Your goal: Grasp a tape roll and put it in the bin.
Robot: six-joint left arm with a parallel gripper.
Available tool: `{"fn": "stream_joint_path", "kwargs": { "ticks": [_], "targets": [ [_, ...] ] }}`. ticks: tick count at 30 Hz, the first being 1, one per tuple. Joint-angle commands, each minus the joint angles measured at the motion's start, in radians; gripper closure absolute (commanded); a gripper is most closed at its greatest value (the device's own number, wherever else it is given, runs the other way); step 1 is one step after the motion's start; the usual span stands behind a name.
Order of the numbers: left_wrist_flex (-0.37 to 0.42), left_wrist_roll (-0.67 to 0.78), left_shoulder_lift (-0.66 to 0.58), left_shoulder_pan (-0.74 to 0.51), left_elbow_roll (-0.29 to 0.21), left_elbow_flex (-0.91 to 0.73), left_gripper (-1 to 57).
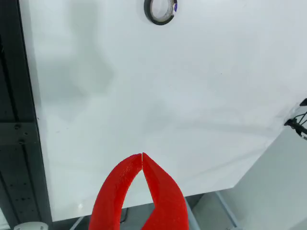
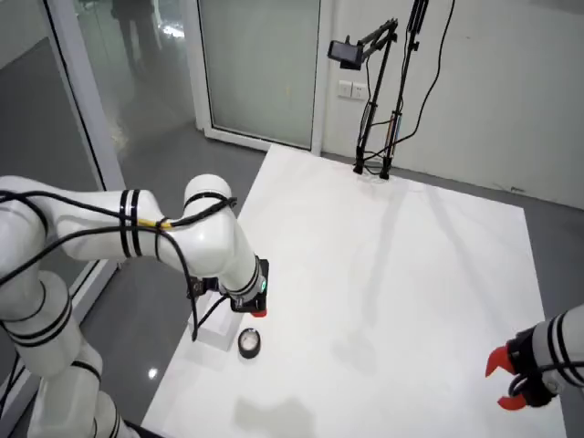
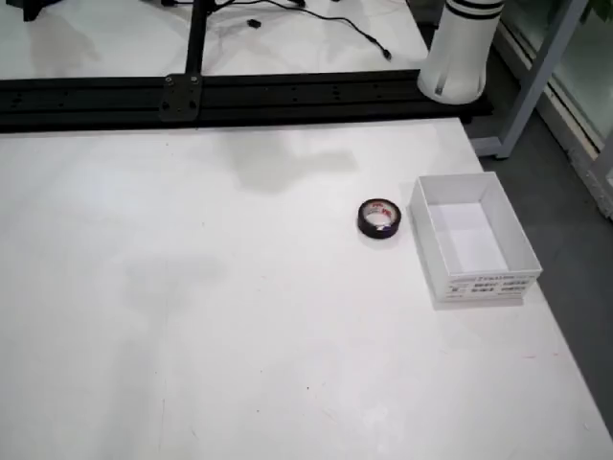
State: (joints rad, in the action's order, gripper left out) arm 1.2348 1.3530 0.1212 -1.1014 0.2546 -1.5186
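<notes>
- Red parallel gripper (image 1: 142,155): fingers pressed together at the tips, holding nothing.
- Black tape roll (image 1: 160,11): lies flat on the white table (image 1: 192,96), well ahead of the fingertips and slightly right in the wrist view, hole facing up.
- White rectangular cardboard bin (image 3: 471,238): just beside the roll in the overhead view; empty.
- Next move, by judgement: open, advance forward, descend.

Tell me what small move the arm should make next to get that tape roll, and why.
Probably move the gripper forward across the table toward the tape roll, opening it on the way. In the wrist view the red fingertips meet and hold nothing, and the roll lies far off at the top edge. The overhead view shows the roll beside the white bin, not in it.
</notes>
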Motion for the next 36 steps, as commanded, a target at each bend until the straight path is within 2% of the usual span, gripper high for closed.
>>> {"fn": "stream_joint_path", "kwargs": {
  "ticks": [1, 20, 25, 36],
  "targets": [
    [0.008, -0.046, -0.002, 0.037, 0.006, 0.0, 56.7],
    [0.008, -0.072, 0.028, 0.067, -0.006, 0.0, 54.9],
    [0.008, -0.069, 0.081, 0.095, -0.038, 0.0, 52.4],
    [0.006, -0.034, 0.175, 0.15, -0.04, 0.0, 46.8]
  ]
}}
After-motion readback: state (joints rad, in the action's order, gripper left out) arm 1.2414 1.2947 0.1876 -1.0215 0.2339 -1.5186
